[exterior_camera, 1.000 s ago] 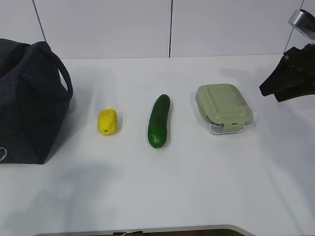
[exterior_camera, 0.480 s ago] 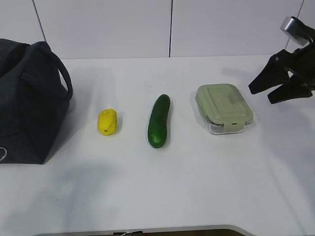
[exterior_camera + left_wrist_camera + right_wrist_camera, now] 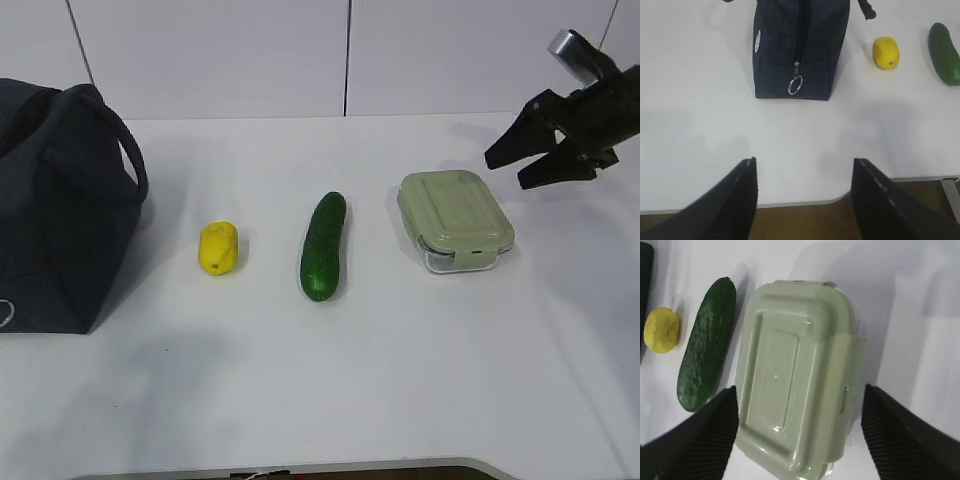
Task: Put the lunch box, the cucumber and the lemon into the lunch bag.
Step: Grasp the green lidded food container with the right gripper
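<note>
White tabletop (image 3: 330, 380), pale panelled wall behind. Four task items sit on it, none touching another.

Lunch bag (image 3: 55, 215) — dark navy, far left in the exterior view, one padded handle (image 3: 128, 150) looping over its right side. From the left wrist view the bag's end panel faces the camera, with its zipper running vertically and a metal ring pull (image 3: 795, 85) hanging near the bottom.

Lemon (image 3: 219, 247) lies right of the bag, apart from it. Cucumber (image 3: 323, 246) lies next, lengthwise toward the wall, well clear of the lemon. Lunch box (image 3: 456, 220) sits further right, sage-green lid on, clear base visible at the near edge.

Right gripper (image 3: 525, 160) hangs above the table, up and to the right of the lunch box, jaws spread wide and holding nothing. In its wrist view the two fingers (image 3: 700, 432) flank the box from above, not touching it.

Left gripper (image 3: 802, 197) — jaws apart, empty, poised over the near table edge in front of the bag, well short of it.
</note>
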